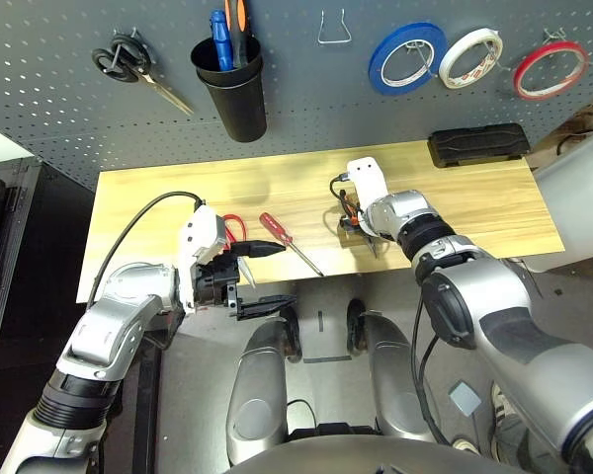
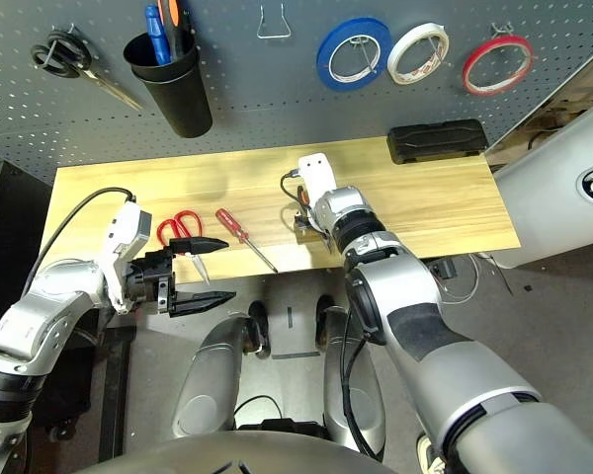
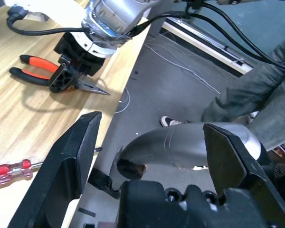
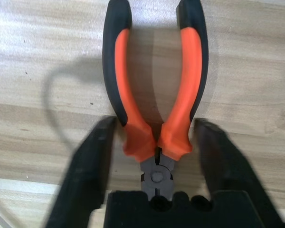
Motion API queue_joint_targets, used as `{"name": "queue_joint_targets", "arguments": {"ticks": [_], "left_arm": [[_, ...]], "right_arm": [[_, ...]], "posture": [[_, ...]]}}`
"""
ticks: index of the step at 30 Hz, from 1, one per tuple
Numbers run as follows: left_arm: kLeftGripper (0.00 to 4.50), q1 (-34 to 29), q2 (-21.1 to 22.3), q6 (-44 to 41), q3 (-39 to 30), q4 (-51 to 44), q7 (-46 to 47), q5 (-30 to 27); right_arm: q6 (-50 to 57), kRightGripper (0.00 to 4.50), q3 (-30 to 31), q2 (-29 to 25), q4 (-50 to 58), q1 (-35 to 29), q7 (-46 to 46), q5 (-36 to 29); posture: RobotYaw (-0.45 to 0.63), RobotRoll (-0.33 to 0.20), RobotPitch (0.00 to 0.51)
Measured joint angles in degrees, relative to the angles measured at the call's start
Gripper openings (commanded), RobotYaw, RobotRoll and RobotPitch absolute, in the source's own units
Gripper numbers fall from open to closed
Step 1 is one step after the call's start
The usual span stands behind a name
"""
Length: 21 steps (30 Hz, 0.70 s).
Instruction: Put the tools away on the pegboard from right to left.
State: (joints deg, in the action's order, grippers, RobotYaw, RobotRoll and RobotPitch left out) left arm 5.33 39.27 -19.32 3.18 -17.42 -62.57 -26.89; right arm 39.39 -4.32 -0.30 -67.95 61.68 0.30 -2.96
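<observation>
Pegboard [image 1: 306, 89]: red tape ring [image 1: 550, 69] already hung at its far right end, beside a white roll [image 1: 471, 56] and a blue roll [image 1: 407, 56]. An empty wire hook [image 1: 334, 30] sits left of the blue roll; further left, a black cup [image 1: 231, 89] and black scissors [image 1: 128, 61].

Table [image 1: 494, 212], below the pegboard:
- Pliers [image 4: 154, 95]: flat on the wood below the empty hook, handles spread, nose toward the table's near edge.
- Screwdriver [image 1: 287, 240]: left of the pliers, lying at a slant.
- Red scissors [image 1: 232, 227]: left of the screwdriver.

Right gripper [image 4: 154, 156]: fingers spread wide, one on each side of the pliers just above the pivot, not closed on them.

Left gripper [image 1: 252, 278]: open and empty, at the table's near edge beside the scissors.

Step in hand, as judged: pliers, second tool from the right. Next move calls for closing squarely on both handles near the pivot, then lifting to the empty hook.
</observation>
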Motion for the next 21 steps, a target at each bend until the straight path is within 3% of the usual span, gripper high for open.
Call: {"name": "queue_joint_targets", "arguments": {"ticks": [6,9,12,16,21], "left_arm": [[4.5,0.3,0.0,0.0,-0.5,0.0,1.5,-0.1],[4.5,0.3,0.0,0.0,-0.9,0.0,1.5,-0.1],[4.5,0.4,0.0,0.2,-1.2,-0.1,1.7,-0.2],[4.5,-0.3,0.2,0.0,-3.9,-0.5,2.0,-1.3],[4.5,0.4,1.2,-1.0,-5.2,-1.6,1.8,-3.1]], "right_arm": [[-0.3,2.1,0.6,-0.5,1.0,-0.4,3.2,0.9],[1.2,2.1,3.5,-1.4,8.3,-3.9,8.0,1.2],[6.0,2.1,8.6,-3.7,25.3,-11.8,14.4,1.4],[16.0,2.1,12.9,-11.6,53.2,-23.3,22.7,-1.2],[21.2,2.1,12.8,-16.7,72.0,-27.2,27.9,-5.6]], "posture": [[0.04,0.0,0.325],[0.03,0.0,0.314],[0.02,0.0,0.303],[-0.01,0.0,0.3],[-0.02,0.0,0.287]]}}
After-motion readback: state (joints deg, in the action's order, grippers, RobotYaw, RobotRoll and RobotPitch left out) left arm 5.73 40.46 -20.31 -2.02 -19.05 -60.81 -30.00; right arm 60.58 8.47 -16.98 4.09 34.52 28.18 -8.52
